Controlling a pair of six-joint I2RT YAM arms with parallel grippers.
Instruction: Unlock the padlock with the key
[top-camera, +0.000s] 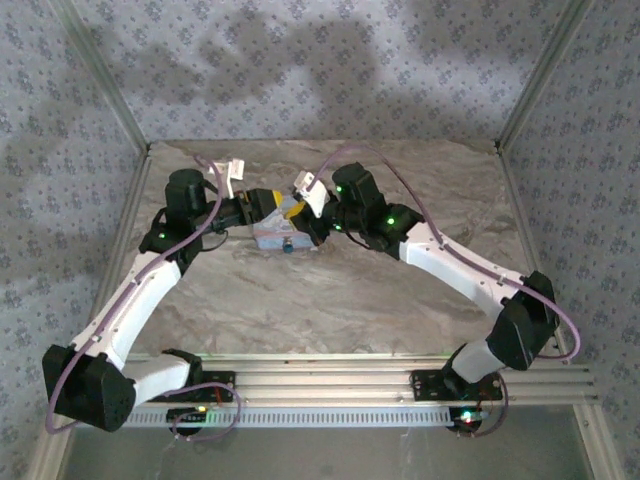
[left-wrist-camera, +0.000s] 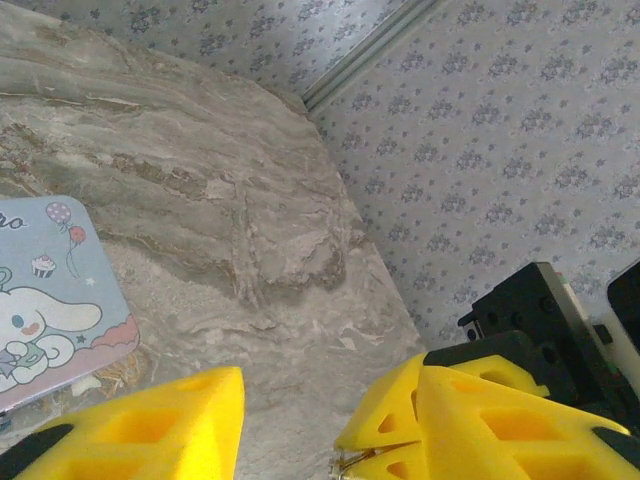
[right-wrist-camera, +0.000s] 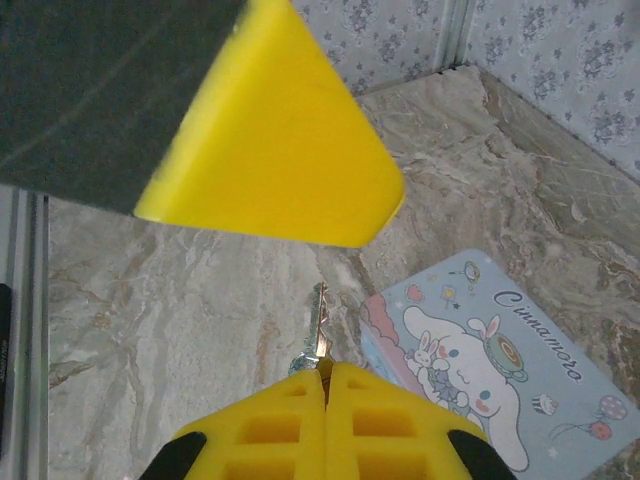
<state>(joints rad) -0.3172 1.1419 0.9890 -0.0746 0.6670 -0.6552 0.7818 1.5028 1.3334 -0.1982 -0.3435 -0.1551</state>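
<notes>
My right gripper (right-wrist-camera: 325, 368) is shut on the key (right-wrist-camera: 320, 322), whose silver blade sticks out past the yellow fingertips over the marble table. One yellow finger (right-wrist-camera: 275, 150) of my left gripper hangs just above and beyond the key. In the left wrist view my left gripper (left-wrist-camera: 320, 425) stands open, with the right gripper's shut yellow fingers (left-wrist-camera: 400, 405) pushed in beside its right finger. From above, both grippers (top-camera: 272, 205) (top-camera: 305, 215) meet over the pale blue cartoon tin (top-camera: 278, 236). A tiny dark teal padlock (top-camera: 287, 247) sits at the tin's near edge.
The tin (right-wrist-camera: 500, 375) lies flat to the right of the key. Patterned walls and metal corner posts (top-camera: 120, 100) box in the marble table (top-camera: 330, 300). A slotted aluminium rail (top-camera: 330, 375) runs along the near edge.
</notes>
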